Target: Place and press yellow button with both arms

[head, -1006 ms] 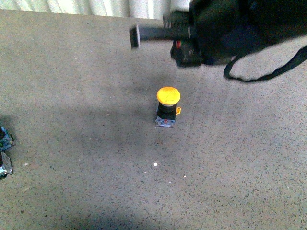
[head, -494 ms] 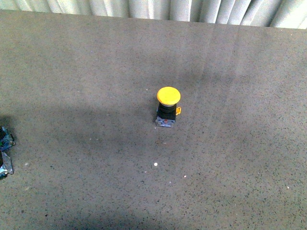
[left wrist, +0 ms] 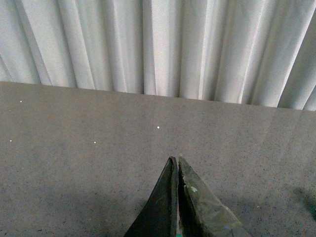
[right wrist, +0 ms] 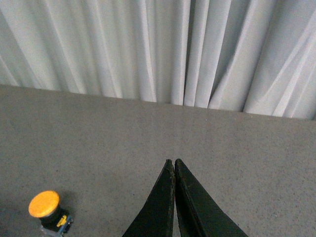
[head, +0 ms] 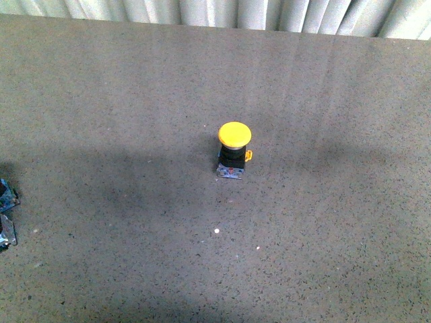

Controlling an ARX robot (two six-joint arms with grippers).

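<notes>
The yellow button stands upright on the grey speckled table near the middle of the front view, yellow dome on a black collar and bluish-grey base. It also shows in the right wrist view, well off to the side of my right gripper, which is shut and empty. My left gripper is shut and empty above bare table; the button is out of its view. Neither arm shows in the front view.
A white pleated curtain hangs along the table's far edge. A small dark bluish object lies at the table's left edge. Tiny white specks dot the surface in front of the button.
About two seconds ago a black arm filled the front view's upper right above the button; it has withdrawn out of that view. The button has not moved.
</notes>
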